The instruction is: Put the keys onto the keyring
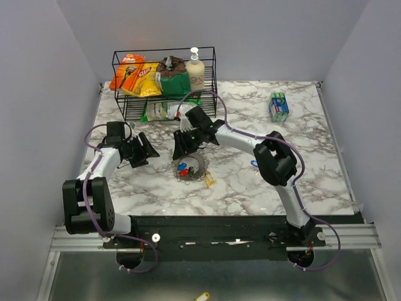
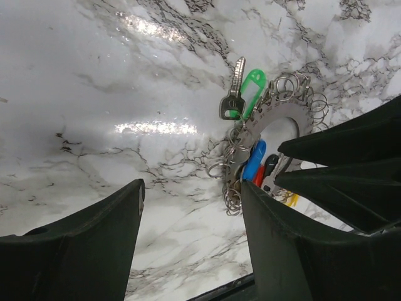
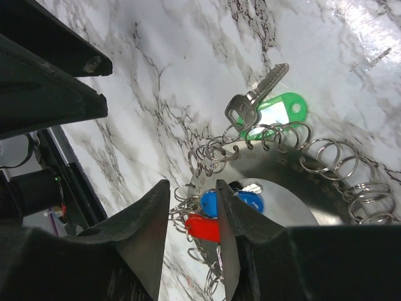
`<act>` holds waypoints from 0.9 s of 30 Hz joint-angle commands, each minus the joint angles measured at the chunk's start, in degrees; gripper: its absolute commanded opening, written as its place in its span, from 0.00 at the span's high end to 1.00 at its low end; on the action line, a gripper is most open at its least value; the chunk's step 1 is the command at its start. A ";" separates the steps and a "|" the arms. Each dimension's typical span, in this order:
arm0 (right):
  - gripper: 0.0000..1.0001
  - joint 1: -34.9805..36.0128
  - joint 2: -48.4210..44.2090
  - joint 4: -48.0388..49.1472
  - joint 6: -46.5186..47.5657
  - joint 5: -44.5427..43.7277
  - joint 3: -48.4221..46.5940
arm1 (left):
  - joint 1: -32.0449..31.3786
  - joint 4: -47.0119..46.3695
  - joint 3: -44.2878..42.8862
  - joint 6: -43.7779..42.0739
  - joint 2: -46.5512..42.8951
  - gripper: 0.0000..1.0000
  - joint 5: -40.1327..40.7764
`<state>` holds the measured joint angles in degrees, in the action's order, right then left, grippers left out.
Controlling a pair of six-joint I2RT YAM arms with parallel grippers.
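My right tool [image 3: 192,188] stands directly over the keyring [image 3: 250,164], with its fingers [image 3: 141,232] set to a narrow gap. A red tag [image 3: 202,227] and a blue tag [image 3: 210,204] lie below that gap.

My left tool [image 2: 191,188] is spread wide to the left of the keyring, with only bare counter [image 2: 94,94] between its fingers.

The keyring lies flat on the counter, with small split rings [image 3: 326,157] hung around its rim. A silver key [image 3: 254,100] with a green tag [image 3: 282,111] lies just outside that rim. A yellow tag [image 1: 208,180] lies at the keyring's near right side.

A wire rack [image 1: 163,69] stands well behind the keyring. A blue-green box [image 1: 278,106] sits well to its right.
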<state>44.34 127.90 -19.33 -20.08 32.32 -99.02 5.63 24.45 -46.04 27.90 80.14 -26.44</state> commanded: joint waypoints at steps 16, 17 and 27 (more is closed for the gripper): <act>0.57 1.72 5.78 -3.43 0.04 -2.61 -4.69 | 0.44 -1.33 0.16 -1.09 -1.83 0.28 -4.85; 0.57 1.80 5.96 -3.43 0.12 -2.43 -4.86 | 0.35 -1.33 0.16 -1.09 -1.83 0.28 -4.94; 0.61 1.98 8.24 -3.43 -0.49 -1.12 -6.97 | 0.35 -1.51 -0.10 -1.44 -1.21 0.28 -5.20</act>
<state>45.50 133.80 -21.58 -20.12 30.83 -104.22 5.67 23.51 -46.04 27.40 79.70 -29.52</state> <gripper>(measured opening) 0.397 0.717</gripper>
